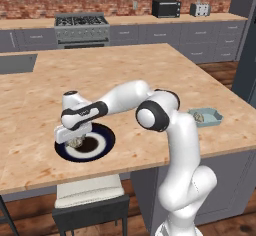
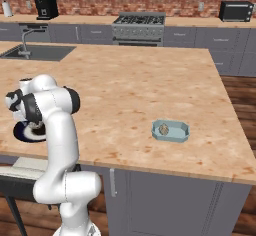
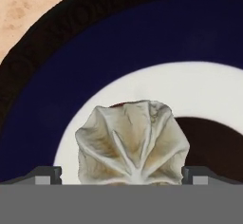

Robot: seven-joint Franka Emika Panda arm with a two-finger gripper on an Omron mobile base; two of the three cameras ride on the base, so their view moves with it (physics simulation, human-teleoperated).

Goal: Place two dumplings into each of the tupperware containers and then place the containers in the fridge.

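1. Left base view: the white arm's gripper hangs low over a round dark blue plate on the wooden island.
2. Right base view: a pale blue-teal rectangular container holds one dumpling.
3. Hand view: a lumpy beige-white pleated dumpling sits between the spread finger tips.

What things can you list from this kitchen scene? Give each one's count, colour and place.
Pleated beige dumpling: one, on the dark blue round plate, between the hand's open fingers.
Second beige dumpling: one, inside the pale blue rectangular tupperware container near the island's right edge.
Wooden island counter: one, tan.
Steel stove: one, back wall.
Black microwave: one, back counter.
Sink: one, grey.
Hand: one, white, low over the plate.
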